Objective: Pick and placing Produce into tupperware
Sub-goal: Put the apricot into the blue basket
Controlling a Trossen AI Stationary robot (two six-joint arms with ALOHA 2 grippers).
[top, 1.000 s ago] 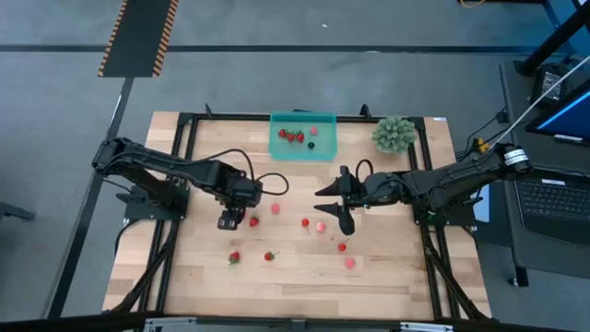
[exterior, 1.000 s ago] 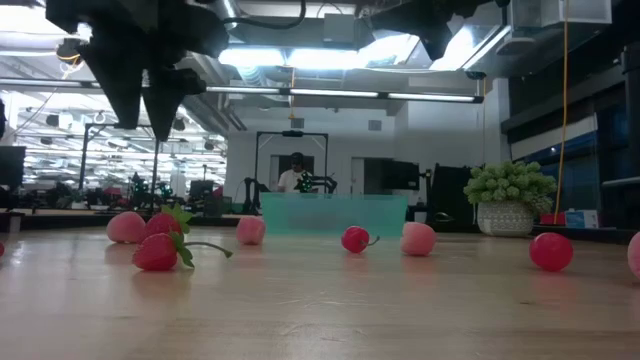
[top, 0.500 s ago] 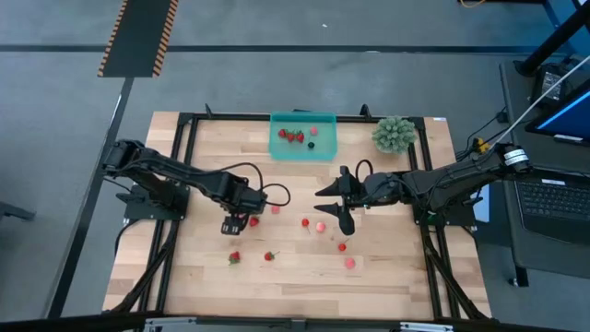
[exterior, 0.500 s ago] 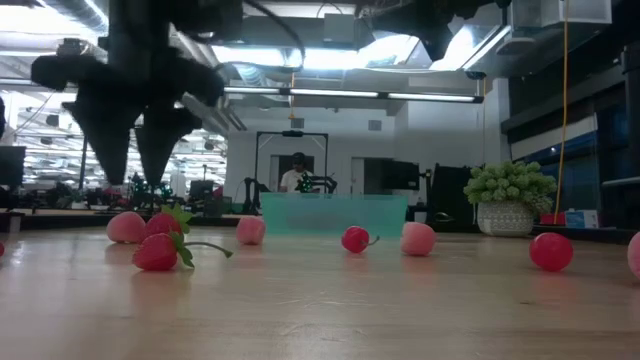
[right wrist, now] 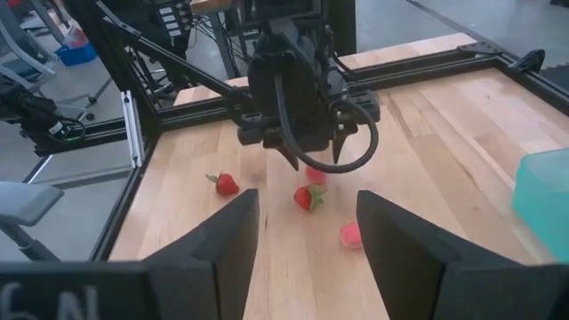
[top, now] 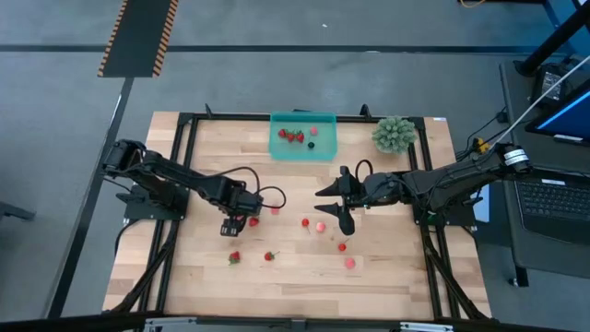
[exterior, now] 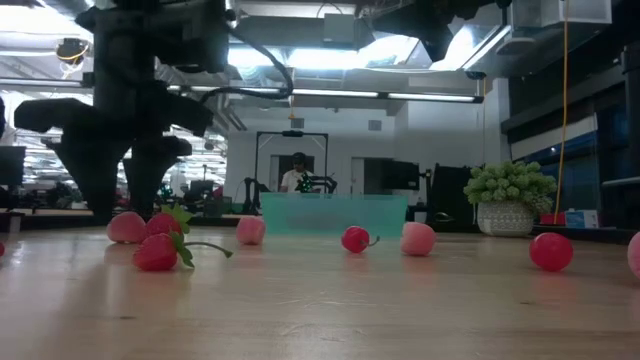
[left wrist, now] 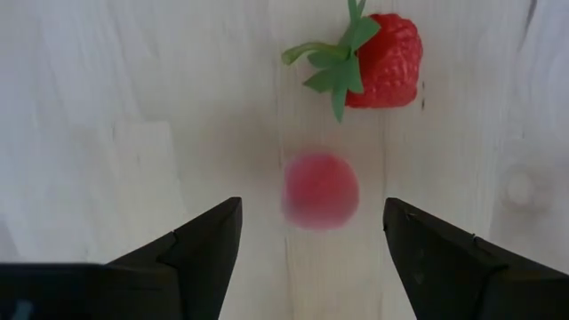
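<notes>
My left gripper (left wrist: 311, 238) points straight down, open, low over the table's left half (top: 235, 222). A small round pink piece of produce (left wrist: 320, 189) lies on the wood between its fingers, clear of both. A red strawberry with a green top (left wrist: 382, 60) lies just beyond it. More red and pink produce (top: 305, 222) is scattered over the table's middle. The teal tupperware (top: 302, 136) stands at the far edge with several pieces in it. My right gripper (top: 336, 205) hangs open and empty, high over the table's middle.
A spiky green plant ball (top: 394, 134) stands at the far right, beside the tupperware. Black frame rails (top: 175, 184) run along the table's sides. A laptop (top: 553, 205) sits off the right edge. In the low view a person (exterior: 293, 176) shows far behind the table.
My left gripper has come straight down toward the table, and its fingers now stand on either side of the pink piece. The produce has not moved.
</notes>
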